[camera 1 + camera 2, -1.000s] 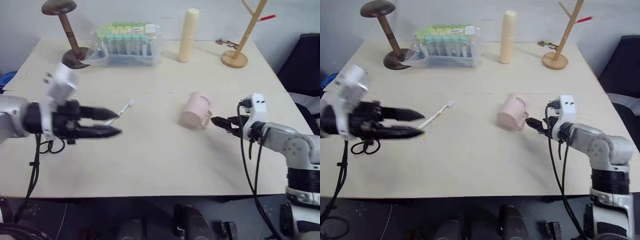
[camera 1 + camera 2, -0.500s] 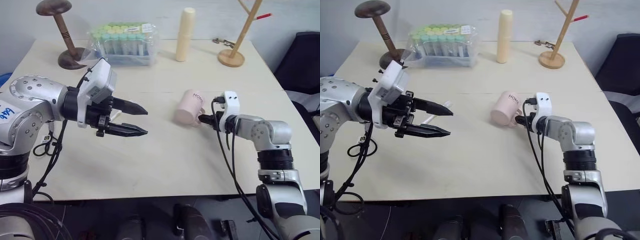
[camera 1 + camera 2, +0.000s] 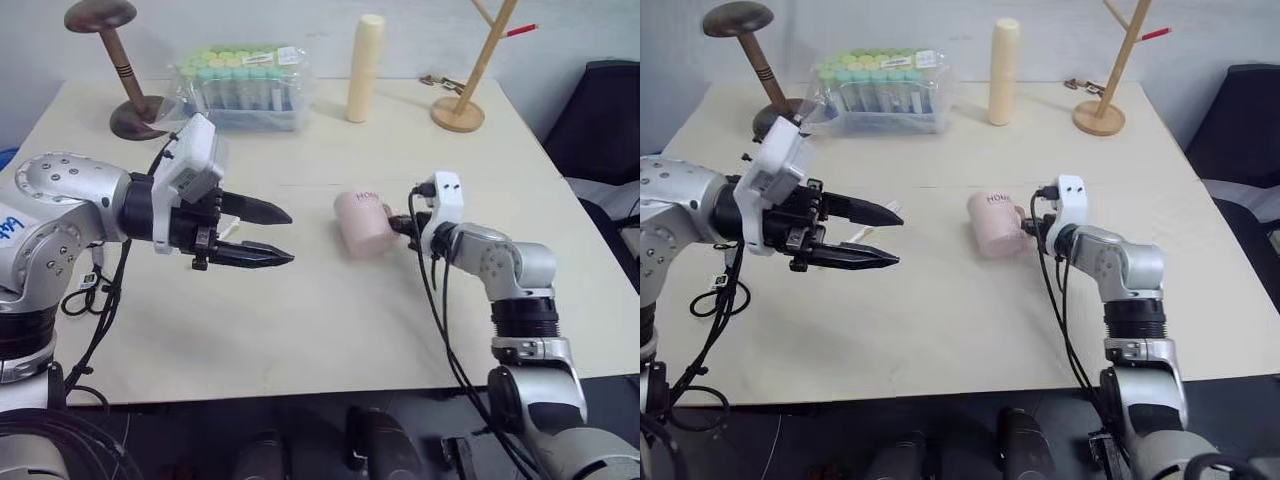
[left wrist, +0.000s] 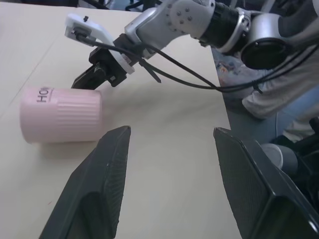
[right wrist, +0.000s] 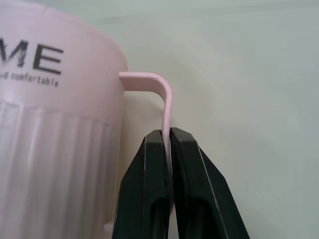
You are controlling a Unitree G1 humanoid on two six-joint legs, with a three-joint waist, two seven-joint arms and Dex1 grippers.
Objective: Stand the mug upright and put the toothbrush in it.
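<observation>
Bare table (image 3: pixel 330 330) is lying wide across the lower frame; right gripper (image 5: pixel 167 137) is pinching the mug (image 3: pixel 358 222) handle mid-frame, left gripper (image 3: pixel 275 235) hovering spread.

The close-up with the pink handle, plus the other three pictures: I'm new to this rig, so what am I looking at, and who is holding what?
That close-up comes from a camera on the robot's right wrist: the right gripper has its two black fingers shut on the thin handle of the mug, which lies on its side on the table. The two wide pictures come from the head cameras, looking down over both arms. The fourth is from the left wrist, looking across at the mug and the right arm. The left gripper hangs open above the table, holding nothing. The toothbrush lies just behind its fingers. At the back stand a rack of tubes, a cream bottle and two wooden stands.
</observation>
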